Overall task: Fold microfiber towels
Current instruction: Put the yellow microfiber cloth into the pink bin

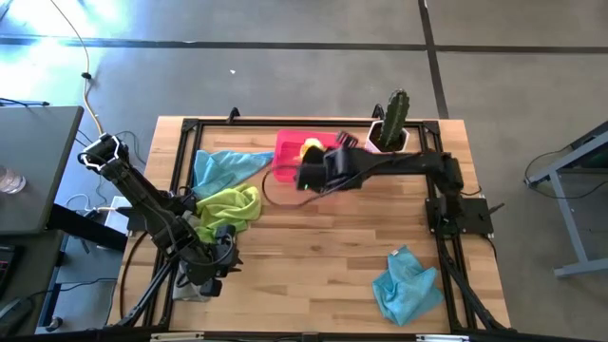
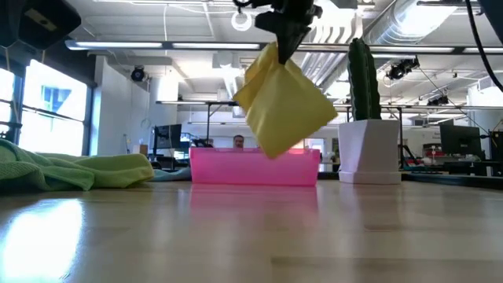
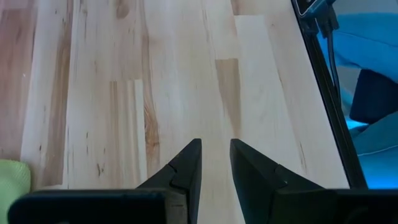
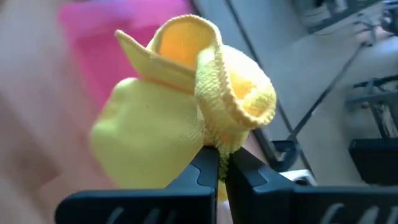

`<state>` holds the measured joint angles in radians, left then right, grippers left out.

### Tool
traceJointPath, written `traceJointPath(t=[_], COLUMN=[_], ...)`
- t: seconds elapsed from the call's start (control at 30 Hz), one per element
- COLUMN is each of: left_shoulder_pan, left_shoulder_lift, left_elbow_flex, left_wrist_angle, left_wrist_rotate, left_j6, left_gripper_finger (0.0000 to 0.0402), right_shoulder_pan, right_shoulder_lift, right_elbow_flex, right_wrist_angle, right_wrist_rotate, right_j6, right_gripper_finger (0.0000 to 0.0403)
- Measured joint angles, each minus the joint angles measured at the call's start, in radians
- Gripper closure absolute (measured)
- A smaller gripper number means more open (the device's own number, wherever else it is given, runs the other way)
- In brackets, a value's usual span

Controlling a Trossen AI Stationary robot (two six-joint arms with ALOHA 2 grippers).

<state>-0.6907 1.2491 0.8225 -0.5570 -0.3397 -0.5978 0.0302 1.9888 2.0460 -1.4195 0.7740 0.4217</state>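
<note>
yellow towel (image 2: 283, 102) pinched by an upper corner in the right gripper (image 4: 219, 163), fingers clamped together on the cloth, hanging folded and clear of the worktop (image 1: 323, 256), above the pink tray (image 2: 253, 167) in the low view; from above, only a small yellow patch (image 1: 311, 149) showing beside the dark wrist over the pink tray (image 1: 290, 152)

lime green towel (image 1: 228, 206) heaped on the worktop's left part, just beside the left arm; also seen as a low green mound (image 2: 71, 169) at the left edge of the low view

light blue towel (image 1: 223, 167) spread flat next to the tray's left end, touching the green heap's upper edge

second light blue towel (image 1: 407, 283) crumpled near the worktop's front right corner, well apart from the rest

left gripper (image 3: 216, 165) low over bare wood at the front left of the worktop, fingers slightly apart with a narrow gap, holding nothing; same gripper (image 1: 211, 266) seen from above, just below the green heap

potted cactus (image 1: 392, 122) upright in a white pot at the back edge, right of the tray; also visible (image 2: 365, 118) right of the tray in the low view

grey towel partly hidden under the left arm at the worktop's front left
</note>
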Motion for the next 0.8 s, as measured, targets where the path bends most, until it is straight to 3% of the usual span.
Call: traceJointPath(t=[0.27, 0.43, 0.63, 0.8], left_shoulder_pan=[0.0, 0.0, 0.0, 0.0], left_shoulder_lift=[0.0, 0.0, 0.0, 0.0], left_elbow_flex=[0.0, 0.0, 0.0, 0.0], left_wrist_angle=[0.0, 0.0, -0.001, -0.002], left_wrist_rotate=[-0.001, -0.002, -0.004, -0.004], left_j6=[0.053, 0.078, 0.078, 0.078], left_gripper_finger=[0.0326, 0.0326, 0.0326, 0.0326], right_shoulder_pan=[-0.168, -0.272, -0.329, -0.3], right_shoulder_lift=[-0.017, -0.014, 0.046, 0.153], right_elbow_flex=[0.0, 0.0, 0.001, 0.001], right_wrist_angle=[0.093, 0.142, 0.182, 0.192], right_wrist_rotate=[0.068, 0.179, -0.068, -0.181], right_j6=[-0.17, -0.216, -0.244, -0.238], right_gripper_finger=[0.0403, 0.0403, 0.0403, 0.0403])
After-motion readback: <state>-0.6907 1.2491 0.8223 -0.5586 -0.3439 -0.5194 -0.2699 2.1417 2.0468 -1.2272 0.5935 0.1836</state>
